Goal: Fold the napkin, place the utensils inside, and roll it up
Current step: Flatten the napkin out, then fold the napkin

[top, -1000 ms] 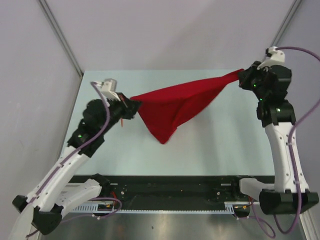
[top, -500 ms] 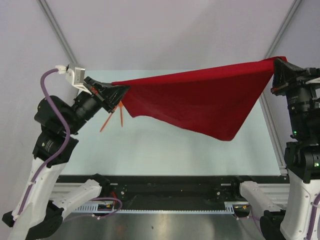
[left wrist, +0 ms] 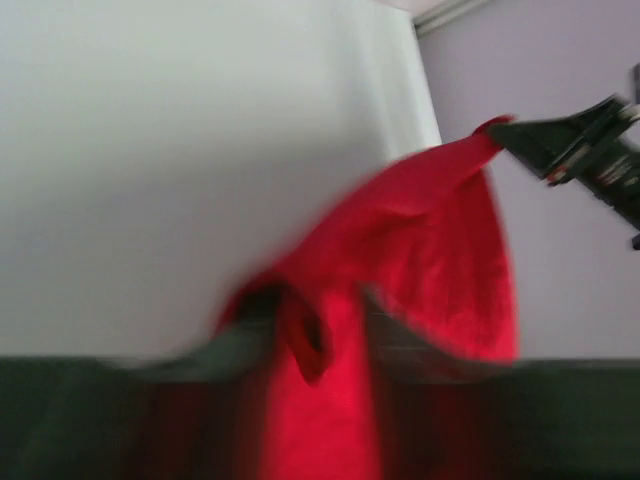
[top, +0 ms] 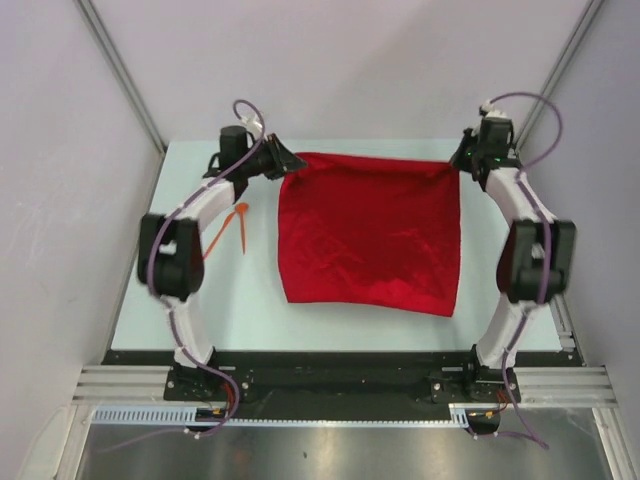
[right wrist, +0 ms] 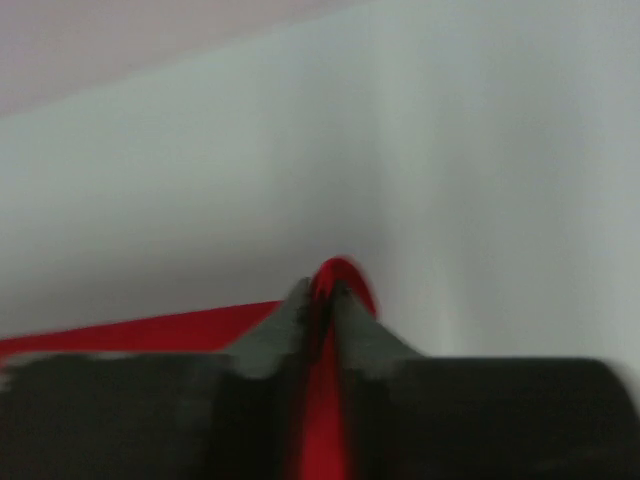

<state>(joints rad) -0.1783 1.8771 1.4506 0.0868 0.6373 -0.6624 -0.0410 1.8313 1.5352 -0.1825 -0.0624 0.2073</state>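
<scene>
The napkin is spread open and unfolded in the air above the desk. Right end effector is clenched on its far right corner. Left end effector is at the far left corner with cloth between its fingers; it is opening. The utensils lie just left of the napkin, apart from it

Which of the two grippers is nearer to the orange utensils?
The left gripper, at the far left corner of the napkin. The orange utensils lie just left of it, and the right gripper is at the opposite far corner.
</scene>
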